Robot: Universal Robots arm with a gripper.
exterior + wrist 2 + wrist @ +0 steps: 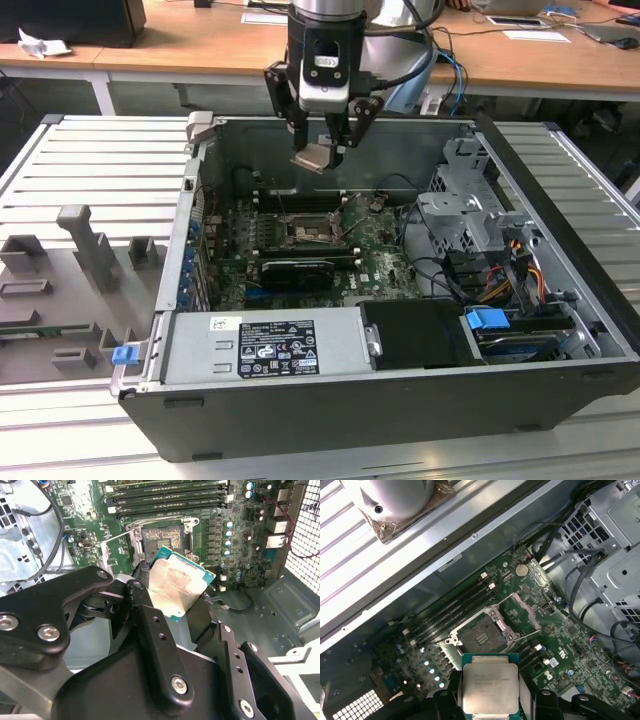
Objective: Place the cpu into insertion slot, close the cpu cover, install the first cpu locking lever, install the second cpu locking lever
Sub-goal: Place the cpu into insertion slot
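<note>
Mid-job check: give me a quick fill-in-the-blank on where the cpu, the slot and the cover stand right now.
1. The gripper is ____ on the cpu.
2. The cpu hangs ____ the insertion slot, apart from it.
3. The insertion slot is ____: nothing sits in it.
4. The cpu cover is flipped ____.
Missing words: shut; above; empty; open.

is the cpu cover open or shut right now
Open: the cpu cover is swung back beside the insertion slot, whose dark contact field lies bare. The cpu is out of it, held in the gripper.
</note>
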